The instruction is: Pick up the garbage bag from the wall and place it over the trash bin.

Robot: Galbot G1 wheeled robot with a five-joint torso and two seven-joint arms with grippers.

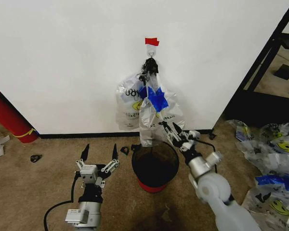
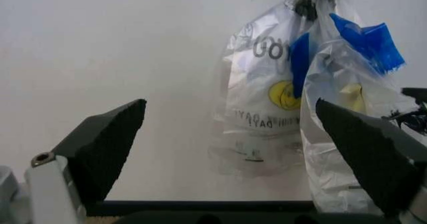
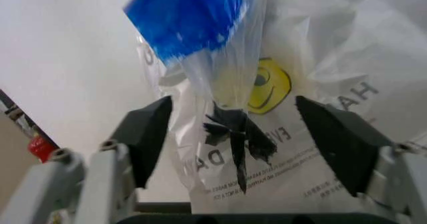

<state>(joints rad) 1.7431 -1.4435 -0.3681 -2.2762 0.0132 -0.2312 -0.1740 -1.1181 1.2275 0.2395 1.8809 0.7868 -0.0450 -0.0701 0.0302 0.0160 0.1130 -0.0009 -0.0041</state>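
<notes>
Head view: the garbage bag (image 1: 156, 113) hangs on the wall (image 1: 62, 57) above the trash bin (image 1: 154, 166). Right gripper (image 1: 169, 129) is spread open against the bag's lower edge; left gripper (image 1: 99, 153) waits open beside the bin

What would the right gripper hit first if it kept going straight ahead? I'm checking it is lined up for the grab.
Most likely the garbage bag: the open right gripper points straight at its smiley print, with the wall behind. Depth is hard to judge.

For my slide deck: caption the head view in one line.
Right gripper open at the hanging garbage bag above the trash bin; left gripper open beside it.
</notes>
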